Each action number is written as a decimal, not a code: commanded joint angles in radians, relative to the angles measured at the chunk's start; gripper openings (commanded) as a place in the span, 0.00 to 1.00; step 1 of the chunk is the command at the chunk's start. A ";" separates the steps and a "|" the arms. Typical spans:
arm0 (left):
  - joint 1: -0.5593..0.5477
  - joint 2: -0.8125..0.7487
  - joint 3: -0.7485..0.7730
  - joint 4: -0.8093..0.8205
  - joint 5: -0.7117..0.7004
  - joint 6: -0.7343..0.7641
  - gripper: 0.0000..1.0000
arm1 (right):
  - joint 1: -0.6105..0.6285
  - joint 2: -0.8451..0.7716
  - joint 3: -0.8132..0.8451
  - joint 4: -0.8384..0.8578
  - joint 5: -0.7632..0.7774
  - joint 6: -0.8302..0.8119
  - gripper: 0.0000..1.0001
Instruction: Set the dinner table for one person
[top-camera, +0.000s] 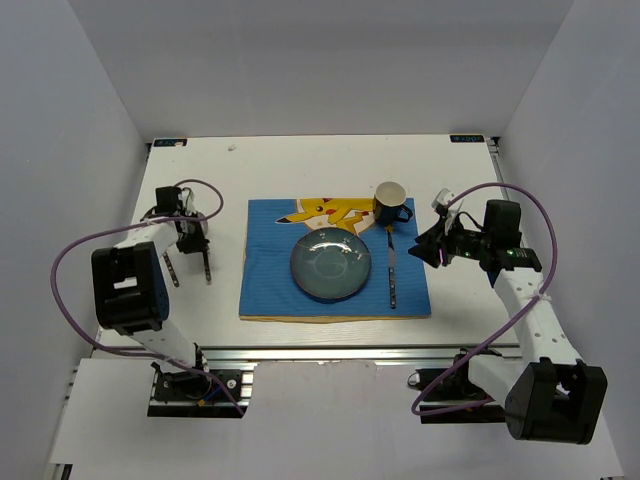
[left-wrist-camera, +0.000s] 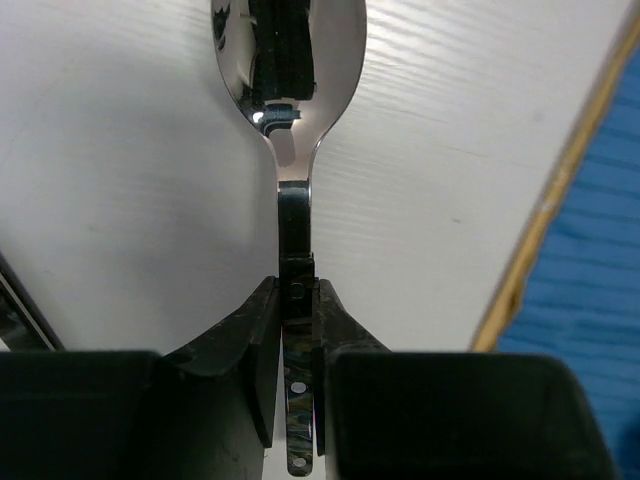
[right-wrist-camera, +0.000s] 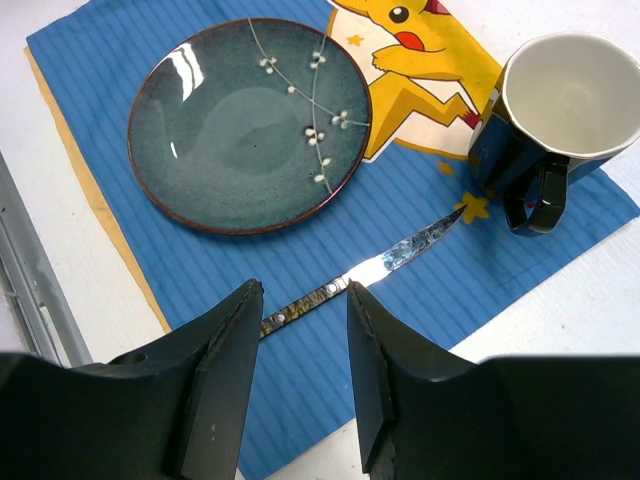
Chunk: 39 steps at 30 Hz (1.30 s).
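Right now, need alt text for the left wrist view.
The left pincer grips a shiny spoon by its dark handle, bowl pointing away from the camera. The white dinner table lies behind it, with the blue placemat and its yellow-trimmed edge at the right.

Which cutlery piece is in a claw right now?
The spoon, pinched by its handle in the left claw. The knife lies loose on the blue placemat.

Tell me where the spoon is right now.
In the left wrist view the spoon is pinched by its handle in the left end effector; in the top view it is left of the placemat, beside another utensil.
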 joint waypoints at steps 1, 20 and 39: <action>-0.001 -0.120 0.004 -0.003 0.123 -0.017 0.00 | 0.004 -0.020 0.027 -0.003 -0.014 0.006 0.45; -0.001 -0.265 -0.056 0.065 0.511 -0.100 0.00 | 0.004 -0.027 0.022 0.010 -0.022 0.026 0.45; -0.653 -0.235 -0.102 0.539 0.346 -0.584 0.00 | 0.004 -0.062 0.054 0.131 0.222 0.208 0.00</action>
